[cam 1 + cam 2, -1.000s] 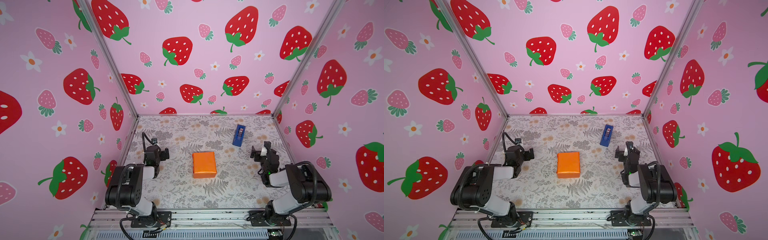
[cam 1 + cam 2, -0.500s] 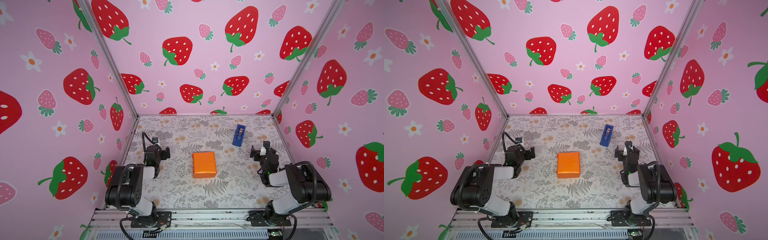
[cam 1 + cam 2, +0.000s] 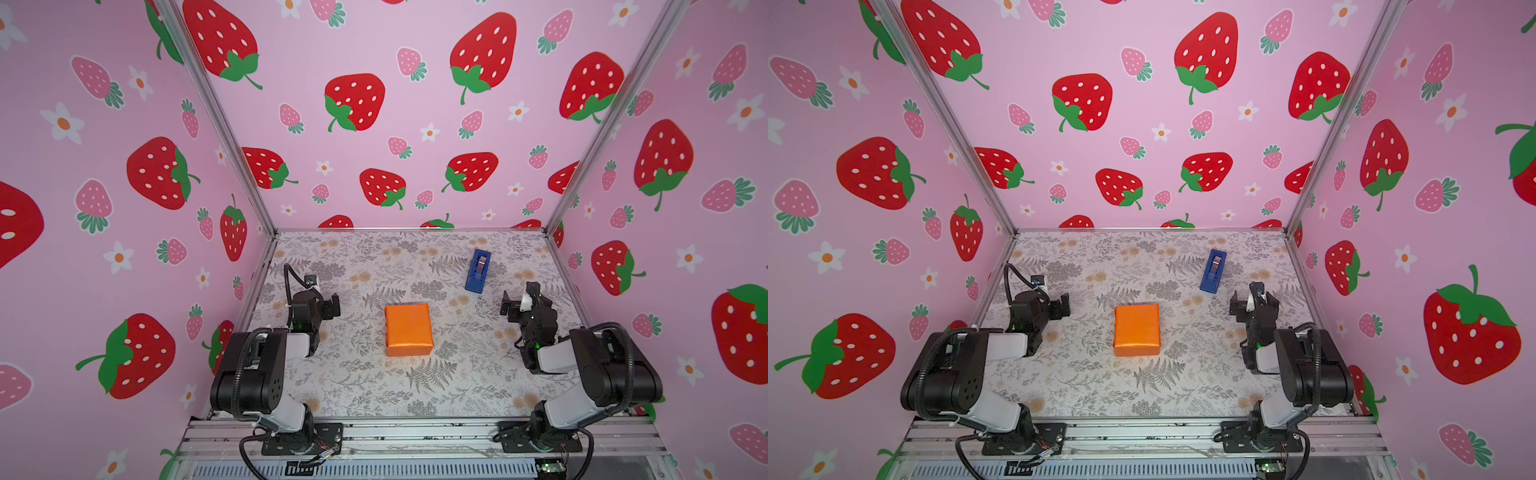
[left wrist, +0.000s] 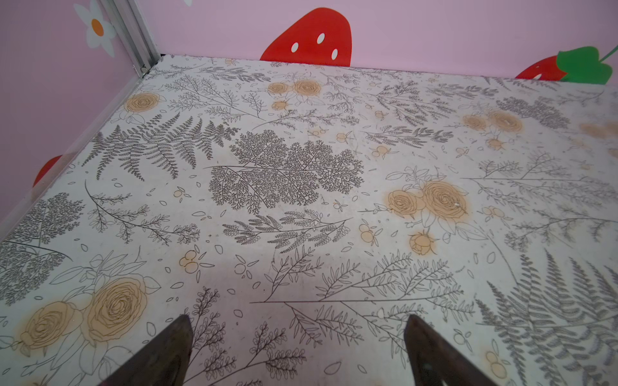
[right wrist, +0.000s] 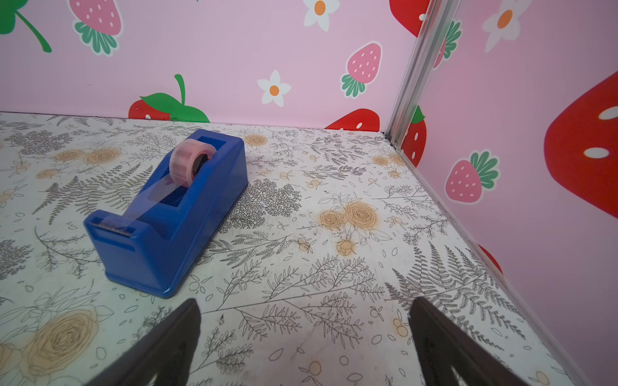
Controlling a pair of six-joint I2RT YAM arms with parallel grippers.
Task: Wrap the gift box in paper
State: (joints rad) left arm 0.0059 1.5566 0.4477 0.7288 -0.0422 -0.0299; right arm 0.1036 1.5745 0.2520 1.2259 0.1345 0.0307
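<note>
Looking down at the table point(image 3: 357, 386), I see the paper point(image 3: 408, 329) folded glossy orange side out into a tidy block at the middle. The gift box is presumably inside it, fully hidden, as no black shows anywhere. The left gripper point(image 4: 297, 334) hovers low over bare tabletop well to the parcel's left, jaws spread wide and empty. The right gripper point(image 5: 304, 320) sits on the opposite side, equally wide and empty, with the blue tape dispenser point(image 5: 167, 214) just ahead of it. To my eye the wrapping looks finished, or nearly. Anything left would mean checking the seams underneath, which I cannot see, and taping any loose flap.
</note>
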